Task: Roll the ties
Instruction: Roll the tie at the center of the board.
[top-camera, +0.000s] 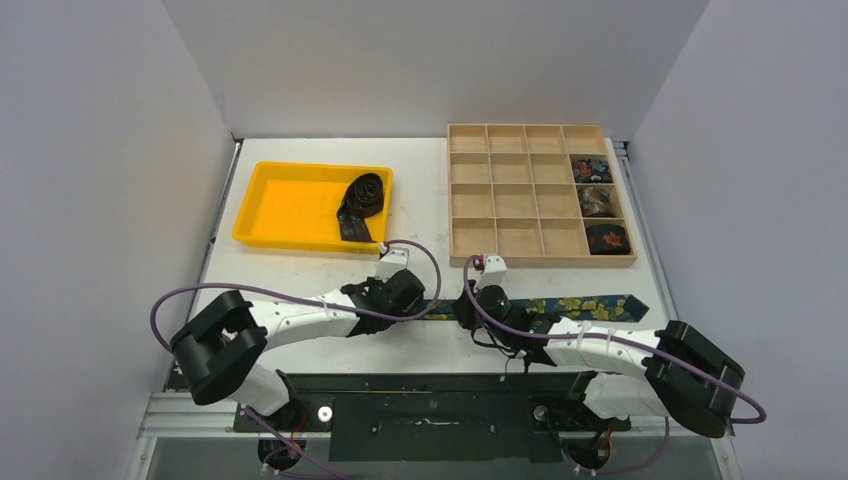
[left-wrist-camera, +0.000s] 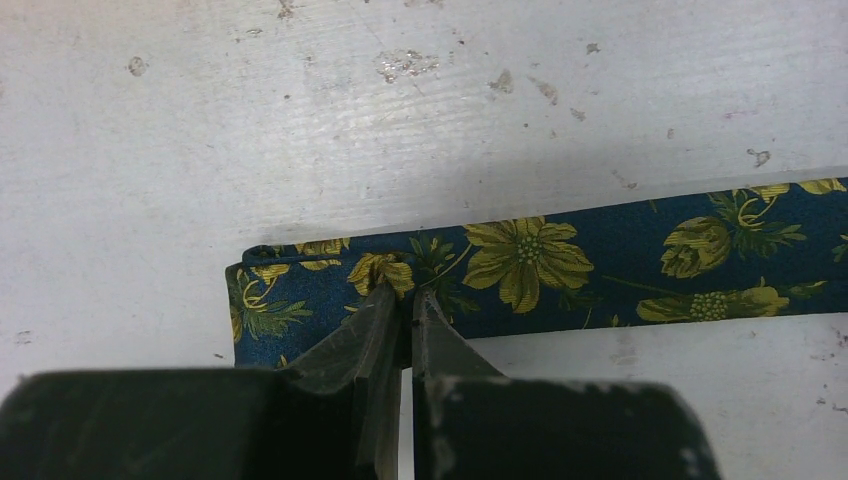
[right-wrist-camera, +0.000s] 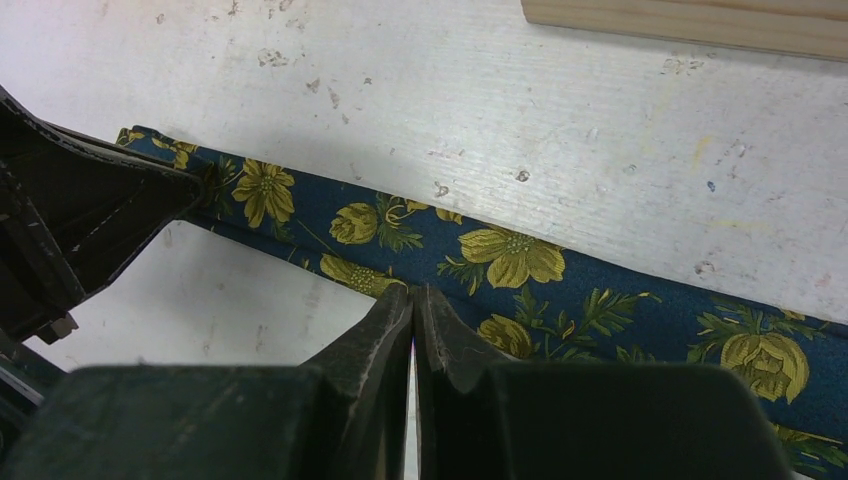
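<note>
While the floral tie (top-camera: 590, 305) is lying flat before the wooden organiser (top-camera: 530, 259), left gripper (left-wrist-camera: 402, 300) and right gripper (right-wrist-camera: 413, 295) are clamping its near edge

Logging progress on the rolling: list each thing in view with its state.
Floral tie, lying flat, left end folded over.
Black tie, loosely coiled in the tray, tail loose.
Three ties, rolled, one per compartment in the box's right column.
Left fingers, shut, tips on the floral tie.
Right fingers, shut, tips at the floral tie's near edge.
</note>
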